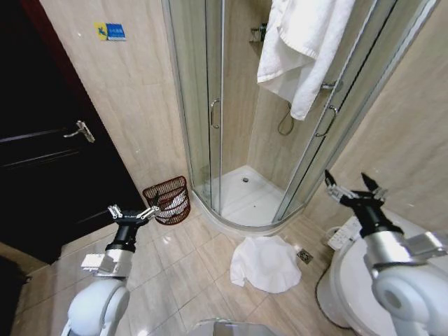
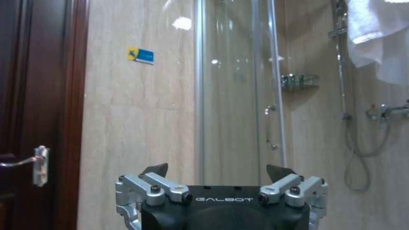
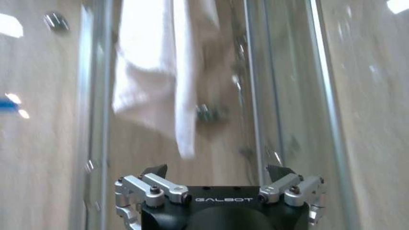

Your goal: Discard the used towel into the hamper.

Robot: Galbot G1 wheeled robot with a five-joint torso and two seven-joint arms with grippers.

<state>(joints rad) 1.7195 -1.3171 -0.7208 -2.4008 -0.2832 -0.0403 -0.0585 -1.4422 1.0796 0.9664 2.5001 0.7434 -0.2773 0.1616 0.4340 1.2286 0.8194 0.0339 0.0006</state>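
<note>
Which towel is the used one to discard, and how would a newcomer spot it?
Start at the glass shower stall in the corner. On the tiled floor just outside its curved base lies a crumpled white towel, between the hamper and the toilet. The other towel hangs high on the stall; this one is heaped on the floor.

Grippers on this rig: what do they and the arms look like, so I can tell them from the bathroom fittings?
Left gripper and right gripper match: black body lettered GALBOT in white, silver metal linkages with bolts, two dark pointed fingertips. Each sits on a black wrist above a silver-grey cuff. The arms have rounded glossy white shells.
</note>
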